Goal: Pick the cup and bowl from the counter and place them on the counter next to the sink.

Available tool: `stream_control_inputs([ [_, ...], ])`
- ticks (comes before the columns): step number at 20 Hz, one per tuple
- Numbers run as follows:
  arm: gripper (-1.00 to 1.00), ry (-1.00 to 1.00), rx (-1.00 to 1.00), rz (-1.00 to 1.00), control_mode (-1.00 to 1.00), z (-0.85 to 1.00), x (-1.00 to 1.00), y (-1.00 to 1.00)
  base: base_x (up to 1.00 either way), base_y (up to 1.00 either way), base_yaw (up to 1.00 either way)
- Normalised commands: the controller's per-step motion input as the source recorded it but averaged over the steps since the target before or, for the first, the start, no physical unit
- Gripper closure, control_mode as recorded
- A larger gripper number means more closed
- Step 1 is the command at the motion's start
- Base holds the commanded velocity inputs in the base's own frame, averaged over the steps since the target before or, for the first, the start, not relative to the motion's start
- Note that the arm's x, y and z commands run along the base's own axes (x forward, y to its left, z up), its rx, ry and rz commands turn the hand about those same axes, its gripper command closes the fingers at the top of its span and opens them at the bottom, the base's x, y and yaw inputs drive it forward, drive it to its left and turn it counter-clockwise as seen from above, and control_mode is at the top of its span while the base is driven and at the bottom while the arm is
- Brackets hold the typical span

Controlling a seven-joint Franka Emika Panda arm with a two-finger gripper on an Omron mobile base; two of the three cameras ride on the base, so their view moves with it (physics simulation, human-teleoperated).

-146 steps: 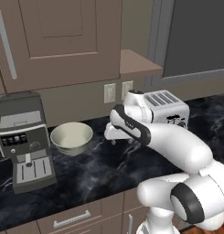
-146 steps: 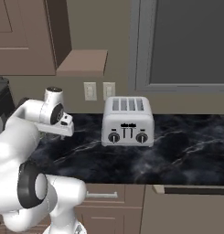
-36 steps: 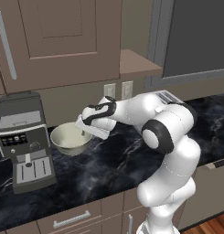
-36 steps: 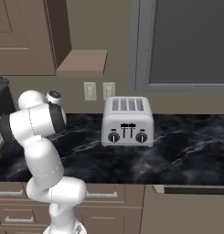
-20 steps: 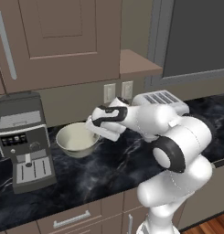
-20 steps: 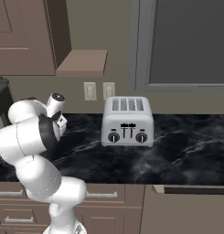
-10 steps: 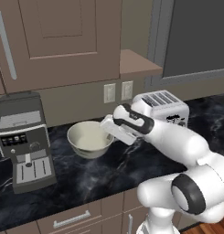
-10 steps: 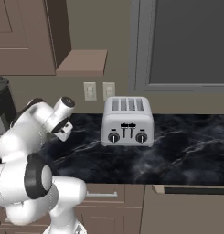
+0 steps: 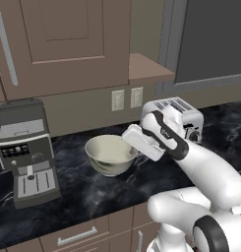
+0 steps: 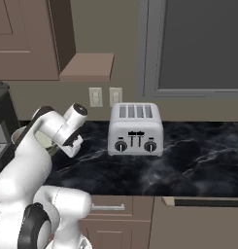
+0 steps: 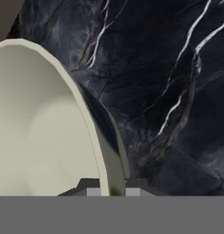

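The hand [image 9: 133, 138] pinches the right rim of the cream bowl [image 9: 110, 154], which hangs lifted just above the black counter [image 9: 87, 189]. The bowl extends leftward from the hand, toward the coffee machine [image 9: 26, 150].

Coffee machine [image 9: 26, 147], grey/black, at left of the left base view, standing upright; its edge also shows at the far left of the right base view. Silver four-slot toaster [image 10: 135, 129] centre of the right base view, slots up, two knobs on its front; right of centre in the left base view. Two white wall outlets [image 10: 105, 97] on the backsplash, just left above the toaster. Brown upper cabinets [image 9: 63, 44] upper left, long handle [image 9: 6, 47] at far left. Drawer handle [image 9: 76, 235] lower left. Dark grey panel [image 10: 198, 46] upper right.
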Motion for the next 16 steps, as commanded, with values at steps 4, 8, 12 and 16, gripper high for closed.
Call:
stream_control_inputs([
  [4,1.00,0.00,0.00,0.00,-1.00,0.00,-0.27,-0.62,0.00,0.00,0.00],
  [8,1.00,0.00,0.00,0.01,-1.00,0.00,-0.26,-0.57,0.00,0.00,0.00],
  [12,1.00,0.00,0.00,0.04,-1.00,0.04,-0.30,-0.37,0.00,0.00,0.00],
  [16,1.00,0.00,0.00,0.04,-1.00,0.10,-0.32,-0.26,0.00,0.00,0.00],
])
